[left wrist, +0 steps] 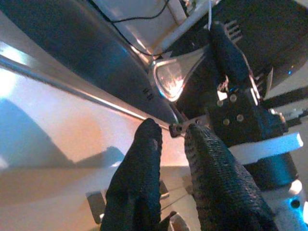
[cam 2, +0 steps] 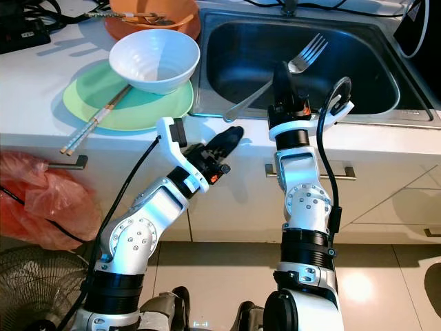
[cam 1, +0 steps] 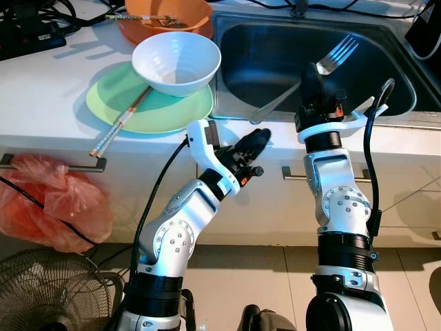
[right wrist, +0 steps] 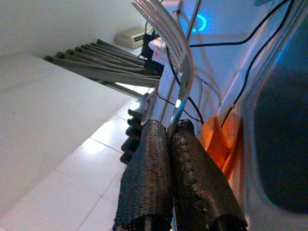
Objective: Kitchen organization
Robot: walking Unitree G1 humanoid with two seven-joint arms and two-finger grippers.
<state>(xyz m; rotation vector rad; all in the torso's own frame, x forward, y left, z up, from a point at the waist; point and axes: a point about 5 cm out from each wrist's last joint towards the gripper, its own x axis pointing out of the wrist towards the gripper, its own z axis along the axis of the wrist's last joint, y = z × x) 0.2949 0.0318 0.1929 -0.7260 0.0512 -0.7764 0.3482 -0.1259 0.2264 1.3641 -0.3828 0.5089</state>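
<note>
Fork (cam 1: 335,55), light, stiff, slick steel, is pinched near its neck in my right gripper (cam 1: 313,74) above the sink (cam 1: 275,41), best held mid-handle; my left gripper (cam 1: 256,140), fingers slightly parted, holds nothing.

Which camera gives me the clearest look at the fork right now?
The left eye view: the fork stands tines-up in the right gripper over the sink. Right eye view matches. Right wrist view shows tines close up; left wrist view only glimpses them.

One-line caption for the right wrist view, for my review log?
Right gripper shut on a silver fork, tines pointing away from the wrist.
</note>
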